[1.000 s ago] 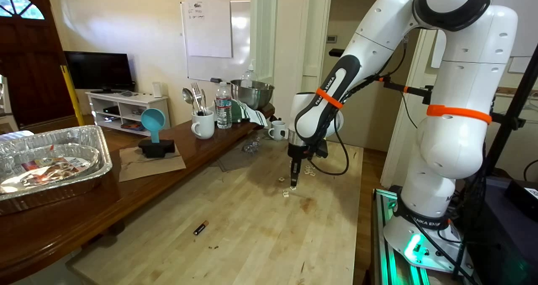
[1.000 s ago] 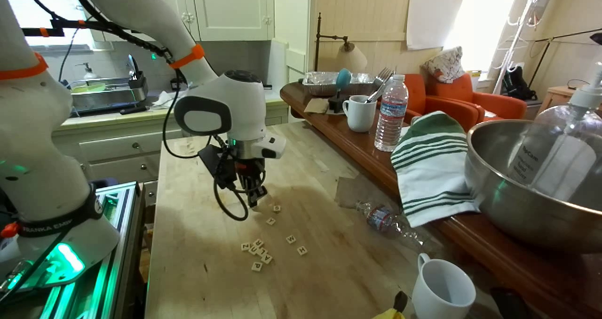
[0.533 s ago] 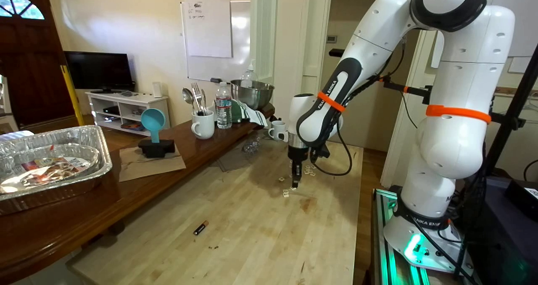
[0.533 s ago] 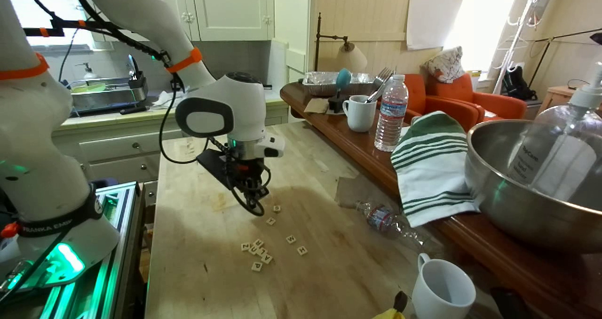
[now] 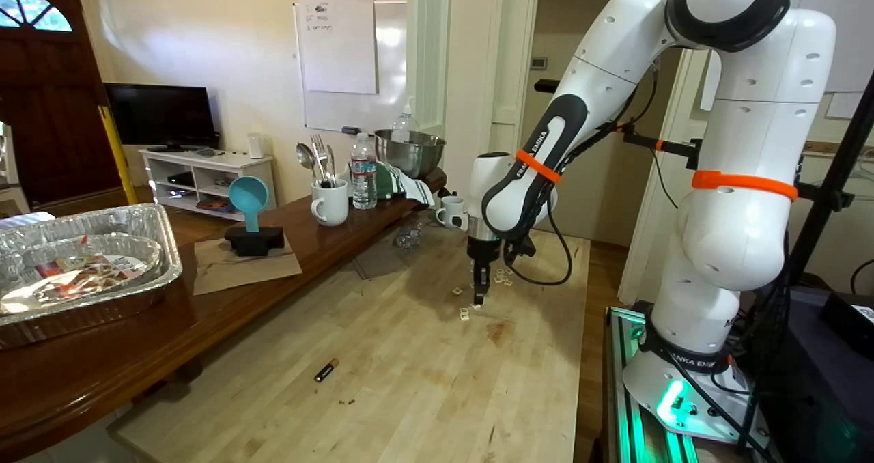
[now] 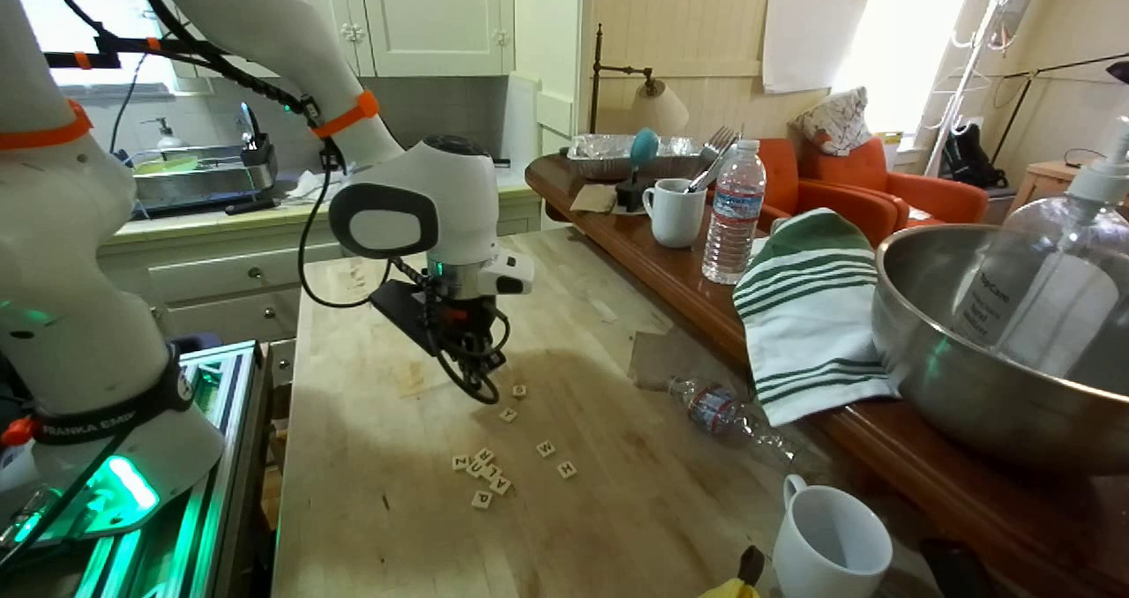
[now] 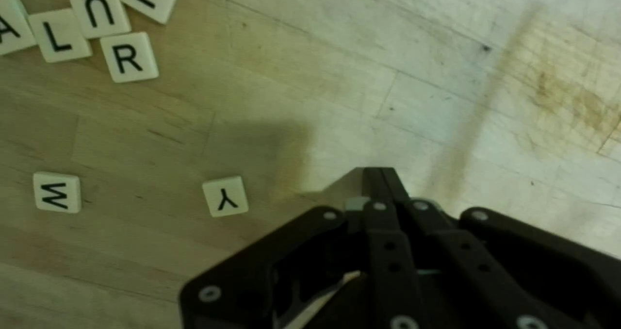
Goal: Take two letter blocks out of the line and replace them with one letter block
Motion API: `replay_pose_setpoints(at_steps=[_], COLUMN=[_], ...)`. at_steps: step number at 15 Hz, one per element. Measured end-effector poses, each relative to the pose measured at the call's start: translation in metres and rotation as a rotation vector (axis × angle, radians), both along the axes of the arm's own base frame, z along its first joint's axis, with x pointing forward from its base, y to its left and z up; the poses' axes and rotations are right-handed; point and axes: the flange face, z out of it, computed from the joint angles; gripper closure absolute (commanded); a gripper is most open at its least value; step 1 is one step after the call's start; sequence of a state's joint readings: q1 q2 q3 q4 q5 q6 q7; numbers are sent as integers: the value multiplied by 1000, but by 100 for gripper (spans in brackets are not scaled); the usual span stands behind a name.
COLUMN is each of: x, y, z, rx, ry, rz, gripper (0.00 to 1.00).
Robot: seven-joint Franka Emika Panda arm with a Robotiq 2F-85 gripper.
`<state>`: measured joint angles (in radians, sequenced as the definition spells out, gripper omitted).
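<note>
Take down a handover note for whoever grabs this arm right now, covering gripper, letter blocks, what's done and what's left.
Gripper: shut, low at the table, nothing seen gripped; a pale block shows right by its tip, contact unclear.
Blocks: in the wrist view, Y block lies left of the gripper, W block farther left; R block, L block and U block sit at upper left.
Done: no finished swap can be confirmed; the views don't settle which blocks form the line.
Left: probably two blocks out, one in; check the line first.
</note>
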<state>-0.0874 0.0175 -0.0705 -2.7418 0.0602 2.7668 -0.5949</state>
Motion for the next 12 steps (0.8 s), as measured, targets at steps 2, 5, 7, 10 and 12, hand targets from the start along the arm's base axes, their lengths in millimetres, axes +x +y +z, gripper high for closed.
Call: replay_pose_setpoints(at_steps=[2, 5, 7, 10, 12], x=[1, 1, 2, 2, 2], y=[0, 0, 0, 0, 0], z=[0, 0, 0, 0, 0], rx=[0, -1, -1, 0, 1], ry=[-5, -12, -14, -13, -13], rz=[-21, -55, -79, -117, -141], gripper=[100, 100, 100, 100, 100])
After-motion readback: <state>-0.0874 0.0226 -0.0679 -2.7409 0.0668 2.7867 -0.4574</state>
